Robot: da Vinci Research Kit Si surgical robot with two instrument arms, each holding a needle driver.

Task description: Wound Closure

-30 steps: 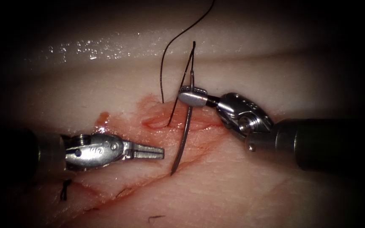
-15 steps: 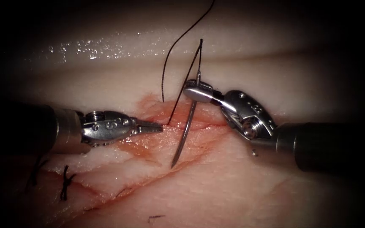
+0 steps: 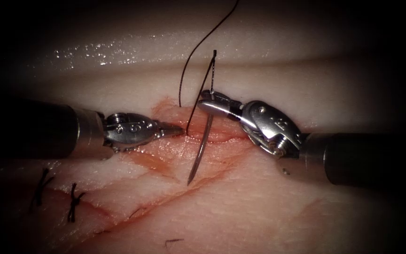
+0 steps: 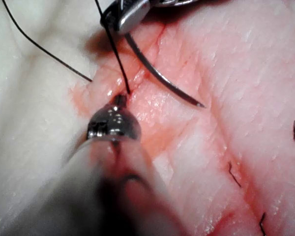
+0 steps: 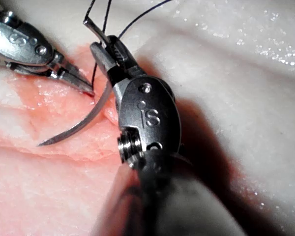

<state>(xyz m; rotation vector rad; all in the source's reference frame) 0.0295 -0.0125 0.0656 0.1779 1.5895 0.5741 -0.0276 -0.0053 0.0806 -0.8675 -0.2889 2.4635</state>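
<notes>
The needle [image 3: 203, 141] hangs free above the tissue [image 3: 240, 207], none of its curve buried, held near its thread end by the right tool [image 3: 208, 104], whose jaws are clamped across it. Its point [image 3: 189, 182] aims down over the reddened surface just below the cut [image 3: 207, 136]; in the right wrist view the needle [image 5: 78, 125] curves clear of the flesh. The thread [image 3: 189, 70] runs from the tissue above the cut up past the picture's top, and another strand rises a little from the needle's tail, then folds back and drops into the cut [image 4: 128, 93] beside the needle. The left tool [image 3: 177, 129] lies on the cut's left side, its jaws pressed together, tip at the cut's edge where that strand enters; whether it pinches thread or tissue cannot be told. Two finished stitches [image 3: 74, 203] sit well to the left. Red fluid [image 3: 151, 162] stains the tissue around the cut.
</notes>
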